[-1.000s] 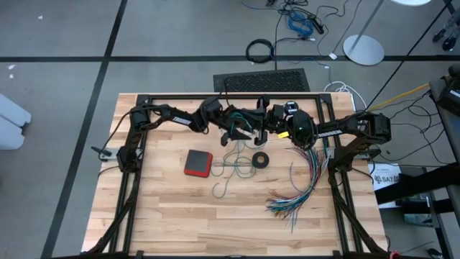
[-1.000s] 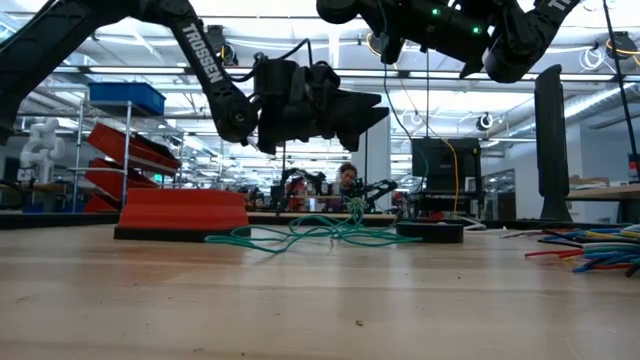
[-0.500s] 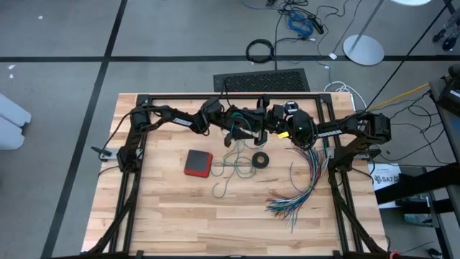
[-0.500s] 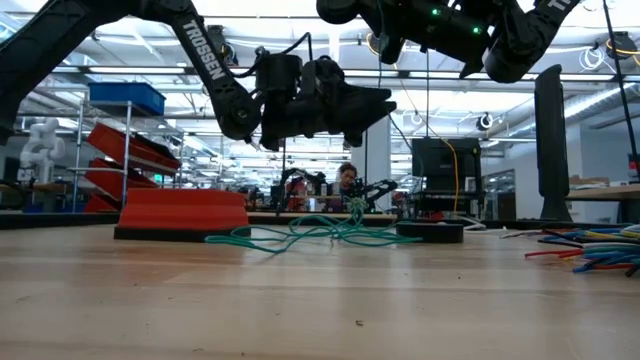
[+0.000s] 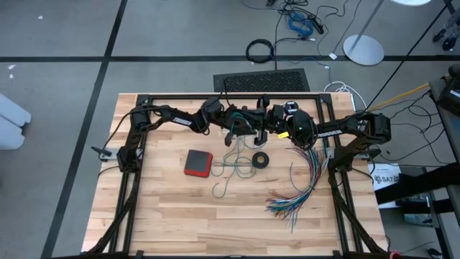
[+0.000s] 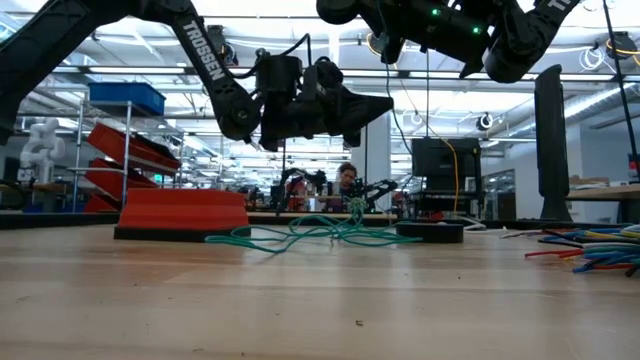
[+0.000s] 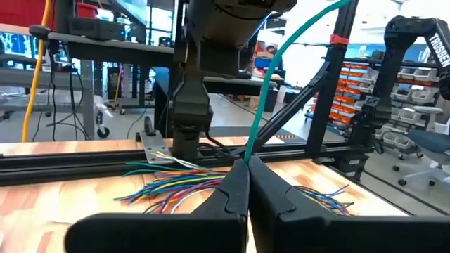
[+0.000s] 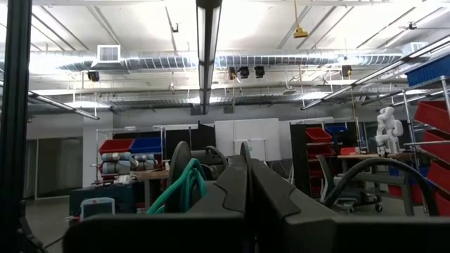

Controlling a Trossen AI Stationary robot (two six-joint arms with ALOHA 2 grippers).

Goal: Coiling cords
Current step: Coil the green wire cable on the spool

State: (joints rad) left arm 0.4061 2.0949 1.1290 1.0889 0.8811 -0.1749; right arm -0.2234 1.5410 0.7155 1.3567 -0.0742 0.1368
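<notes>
Since the earlier frame the left gripper (image 7: 247,167) has been closed — it is now clamped on the teal-green cord (image 7: 271,88), raised above the table (image 5: 165,223). Part of the cord is wound by the right gripper (image 8: 246,165), pressed shut; much is left tangled on the wood (image 6: 310,232) — coiling is judged partial.

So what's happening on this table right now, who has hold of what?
Both arms are raised over the far middle of the table. The left gripper is shut on the teal-green cord, which runs up from its fingertips. The right gripper is shut too, with teal-green loops beside it. The rest of that cord lies loose on the wood between a red block and a black ring. A fan of multicoloured wires lies untouched.
</notes>
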